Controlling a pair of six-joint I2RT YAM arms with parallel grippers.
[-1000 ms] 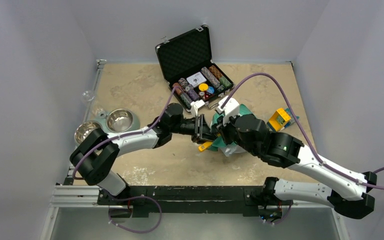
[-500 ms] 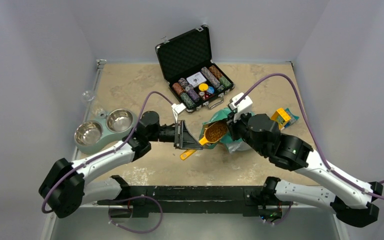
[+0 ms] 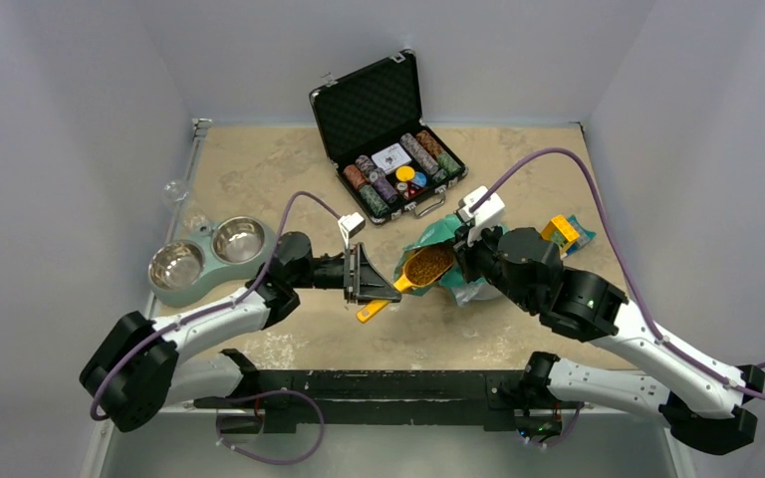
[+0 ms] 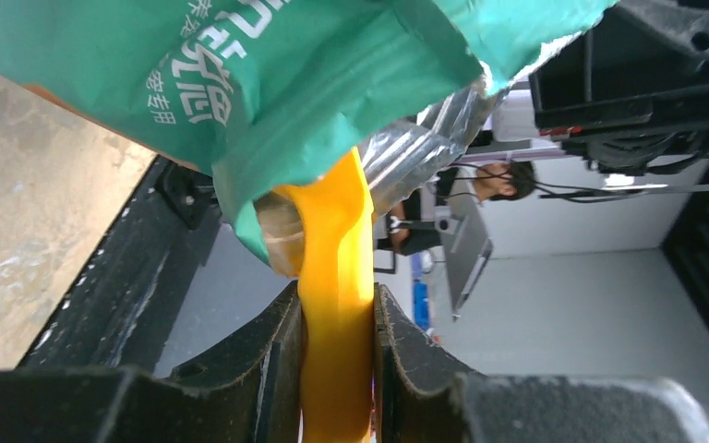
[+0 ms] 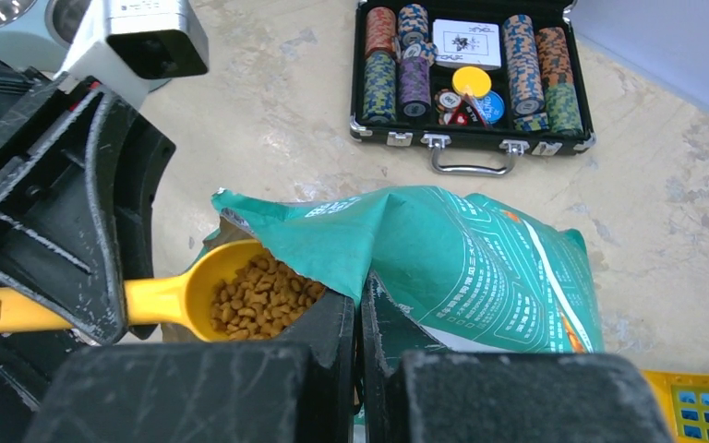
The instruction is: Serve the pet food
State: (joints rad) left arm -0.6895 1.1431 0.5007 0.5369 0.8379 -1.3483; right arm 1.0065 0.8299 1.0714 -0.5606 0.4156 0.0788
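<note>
Left jaws pinch glossy yellow scoop (image 5: pixel 162 300) — pebbly brown kibble (image 5: pixel 258 300) inside.

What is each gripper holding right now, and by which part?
The left gripper clamps the yellow scoop by its handle; the right gripper pinches the teal pouch by the edge of its opening.

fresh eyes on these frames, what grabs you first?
The yellow scoop heaped with brown kibble at table centre. The left gripper clamps its handle at the mouth of the teal pouch, whose edge the right gripper pinches. Next come the open poker chip case at the back and the empty double steel bowl at the left.
</note>
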